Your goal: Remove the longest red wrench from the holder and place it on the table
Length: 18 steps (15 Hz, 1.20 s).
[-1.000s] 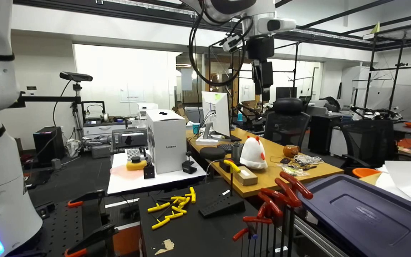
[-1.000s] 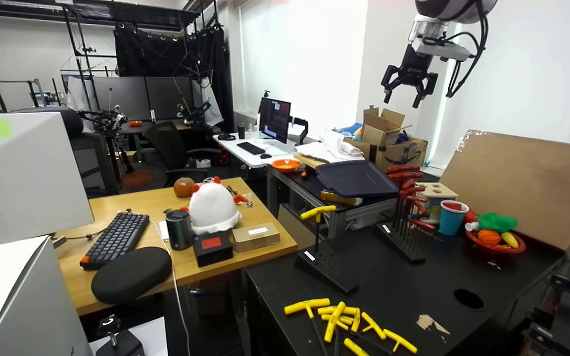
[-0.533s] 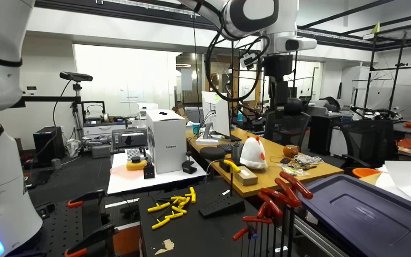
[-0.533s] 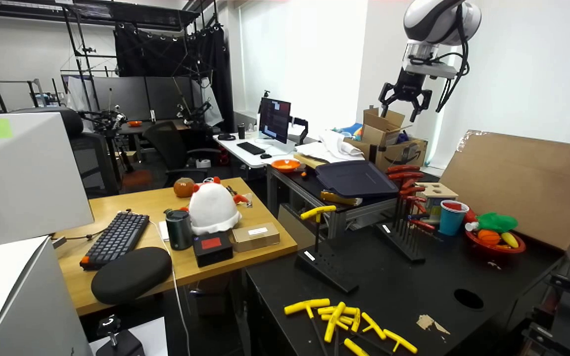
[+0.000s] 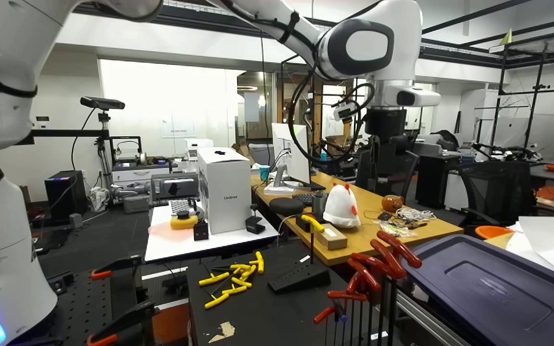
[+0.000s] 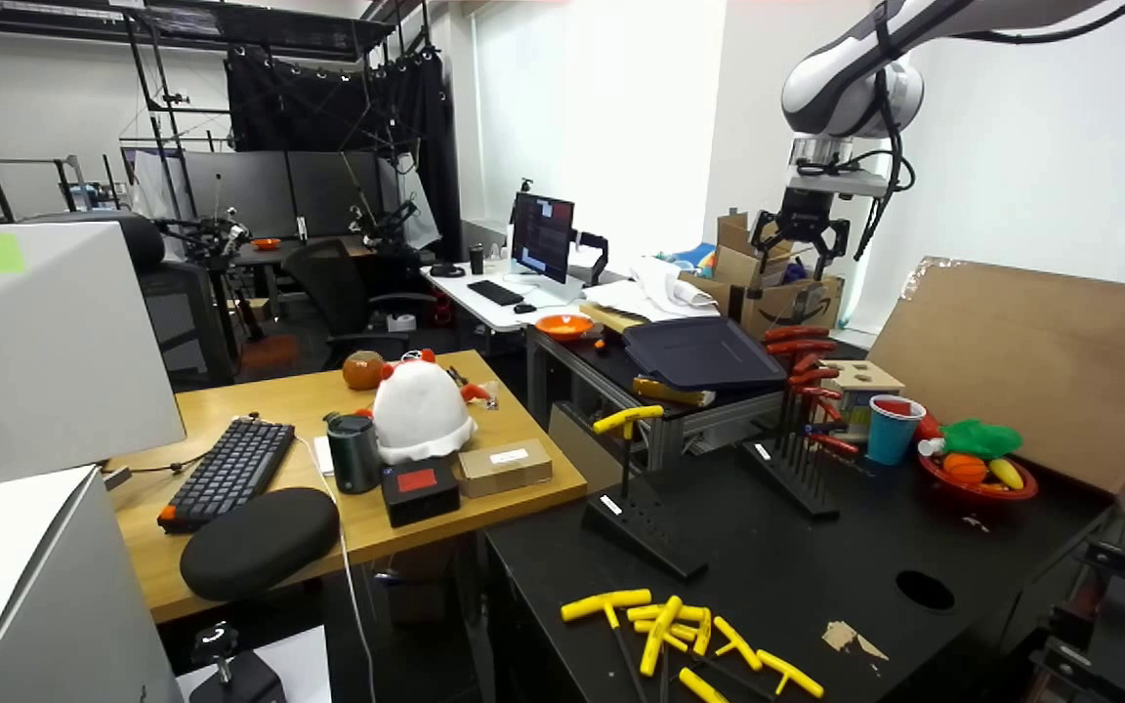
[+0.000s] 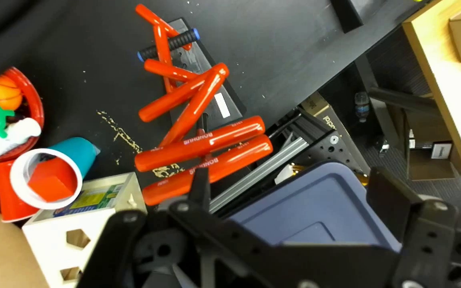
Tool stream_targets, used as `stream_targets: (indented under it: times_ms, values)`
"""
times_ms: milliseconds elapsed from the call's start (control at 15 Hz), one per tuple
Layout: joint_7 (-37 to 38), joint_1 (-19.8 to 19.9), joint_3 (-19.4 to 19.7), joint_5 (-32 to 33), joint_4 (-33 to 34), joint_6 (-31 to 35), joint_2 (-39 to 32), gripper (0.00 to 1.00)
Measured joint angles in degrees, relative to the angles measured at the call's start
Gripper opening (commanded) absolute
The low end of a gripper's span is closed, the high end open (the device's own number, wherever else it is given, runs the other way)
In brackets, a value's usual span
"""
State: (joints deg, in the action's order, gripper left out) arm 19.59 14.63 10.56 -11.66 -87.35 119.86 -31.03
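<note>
A set of red-handled wrenches stands upright in the dark slotted holder point(image 6: 789, 478) on the black table point(image 6: 748, 586). The longest red wrench appears to be the one at the tall end; its handle point(image 6: 799, 333) is topmost in an exterior view, and its handle point(image 7: 238, 160) shows in the wrist view beside another long one. The holder point(image 7: 227, 108) is partly covered by handles there. My gripper point(image 6: 792, 268) is open and empty, above the red handles. In the wrist view, the left finger of my gripper point(image 7: 296, 190) overlaps the longest handle's edge; contact is not visible.
A dark blue lid point(image 7: 318, 204) lies below the jaws. A blue cup point(image 6: 895, 430), a red bowl of toys point(image 6: 978, 478) and a shape box point(image 6: 860, 386) stand beside the holder. Another rack point(image 6: 645, 532) holds a yellow tool; loose yellow tools point(image 6: 665, 630) lie nearby.
The arm has lowered my gripper toward the red handles, with a sideways shift as well. The fingers stay open. The wrenches and holder have not moved.
</note>
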Motion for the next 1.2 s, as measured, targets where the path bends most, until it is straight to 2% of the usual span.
stream_targets:
  times_ms: [333,667,1200]
  values:
    - [0.7,1.6,0.0,-1.7,2.9,-2.1,-5.0,1.0]
    - [4.7,1.6,0.0,-2.7,4.2,-2.2,-6.5,1.0]
    - [16.2,1.6,1.4,-5.9,4.0,-1.5,-6.5,1.0]
